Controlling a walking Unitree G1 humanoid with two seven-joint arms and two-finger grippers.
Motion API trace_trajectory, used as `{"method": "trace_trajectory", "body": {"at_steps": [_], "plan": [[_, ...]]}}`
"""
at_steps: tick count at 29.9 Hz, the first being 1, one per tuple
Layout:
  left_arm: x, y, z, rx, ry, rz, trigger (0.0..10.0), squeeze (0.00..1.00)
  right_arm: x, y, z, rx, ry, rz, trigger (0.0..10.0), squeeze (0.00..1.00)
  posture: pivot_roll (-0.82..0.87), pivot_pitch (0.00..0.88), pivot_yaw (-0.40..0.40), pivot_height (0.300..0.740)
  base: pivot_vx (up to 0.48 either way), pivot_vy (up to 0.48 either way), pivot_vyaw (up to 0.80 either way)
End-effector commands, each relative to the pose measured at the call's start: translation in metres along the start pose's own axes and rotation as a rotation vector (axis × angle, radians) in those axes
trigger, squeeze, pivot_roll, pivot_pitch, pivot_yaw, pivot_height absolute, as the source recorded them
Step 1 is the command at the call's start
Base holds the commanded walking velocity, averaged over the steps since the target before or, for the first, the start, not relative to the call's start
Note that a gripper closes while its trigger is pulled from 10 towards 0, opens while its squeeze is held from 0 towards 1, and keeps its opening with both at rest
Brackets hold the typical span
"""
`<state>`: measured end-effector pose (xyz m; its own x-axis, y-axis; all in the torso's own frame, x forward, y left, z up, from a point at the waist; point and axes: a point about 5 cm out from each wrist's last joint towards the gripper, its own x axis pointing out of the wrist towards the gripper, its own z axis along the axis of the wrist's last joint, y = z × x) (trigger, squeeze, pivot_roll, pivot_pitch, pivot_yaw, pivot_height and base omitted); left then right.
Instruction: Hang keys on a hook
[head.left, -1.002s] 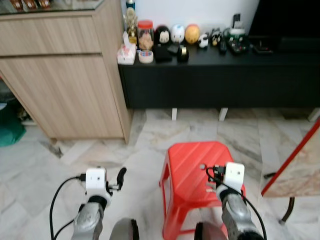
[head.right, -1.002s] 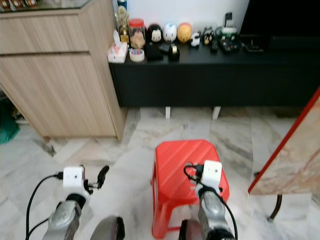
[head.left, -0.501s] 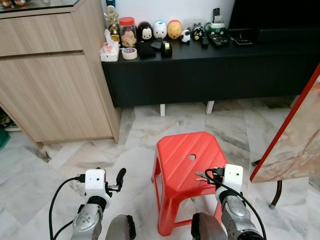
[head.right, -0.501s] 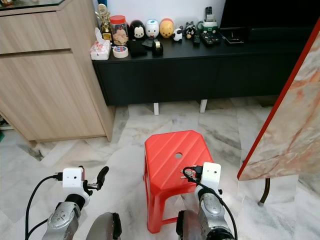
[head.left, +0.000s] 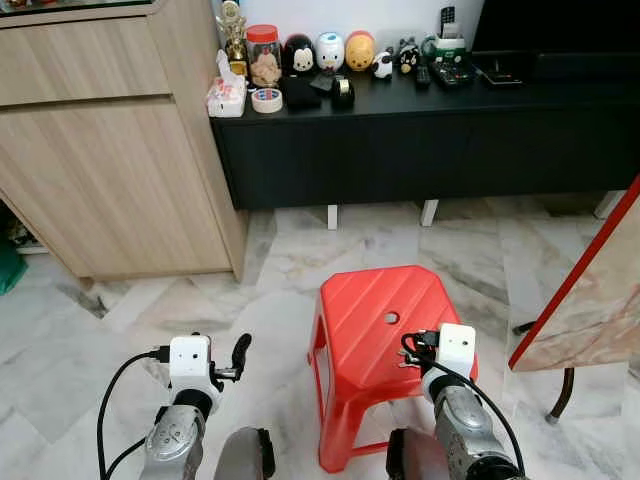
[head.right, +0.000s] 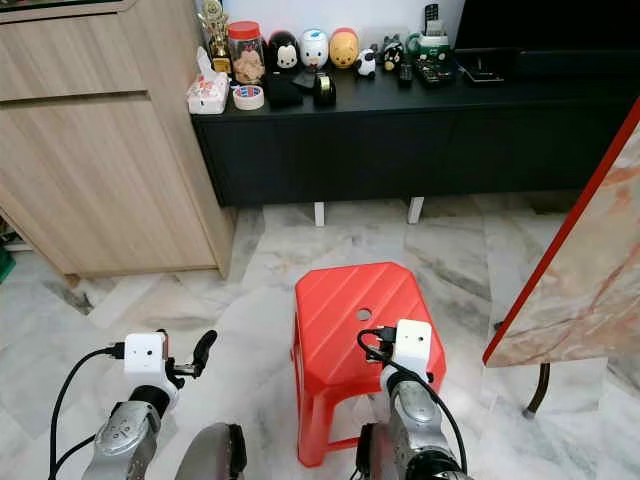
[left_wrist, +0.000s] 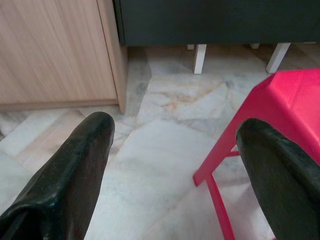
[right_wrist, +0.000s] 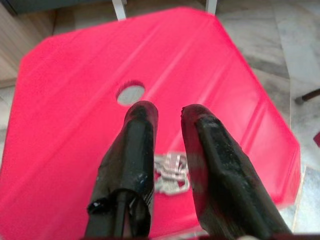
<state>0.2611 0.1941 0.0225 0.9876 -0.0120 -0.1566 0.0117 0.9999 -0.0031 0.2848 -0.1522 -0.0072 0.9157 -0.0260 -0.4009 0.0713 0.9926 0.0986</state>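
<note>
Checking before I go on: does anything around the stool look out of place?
Yes: the keys lie loose on the red stool, not on a hook. The right gripper hovers over them, jaws slightly apart and not gripping. The left gripper is open over the floor.

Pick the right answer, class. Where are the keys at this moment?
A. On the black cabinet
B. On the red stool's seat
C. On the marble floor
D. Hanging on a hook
B: the keys lie on the seat of the red stool, seen between the right gripper's fingers.
</note>
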Motion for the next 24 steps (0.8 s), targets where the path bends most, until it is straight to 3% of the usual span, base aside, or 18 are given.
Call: {"method": "trace_trajectory", "body": {"at_steps": [1,12,24], "plan": [[-0.0007,0.003,-0.0017,-0.005,0.017,0.009,10.0,0.0,-0.0004,0.0014,-0.0016,-0.01,0.008,0.01,10.0,0.0,0.06,0.057,0.006,0.597,0.274,0.0,0.0],[-0.0012,0.0034,-0.0023,-0.006,0.017,0.011,10.0,0.0,-0.0007,0.0017,-0.0024,-0.01,0.012,0.018,10.0,0.0,0.06,0.056,0.006,0.597,0.285,0.0,0.0],[-0.0026,0.0031,-0.0046,-0.004,0.026,0.005,10.0,0.0,-0.0021,0.0006,-0.0059,-0.011,0.023,0.011,10.0,0.0,0.06,0.058,0.007,0.597,0.0,0.0,0.0]]}}
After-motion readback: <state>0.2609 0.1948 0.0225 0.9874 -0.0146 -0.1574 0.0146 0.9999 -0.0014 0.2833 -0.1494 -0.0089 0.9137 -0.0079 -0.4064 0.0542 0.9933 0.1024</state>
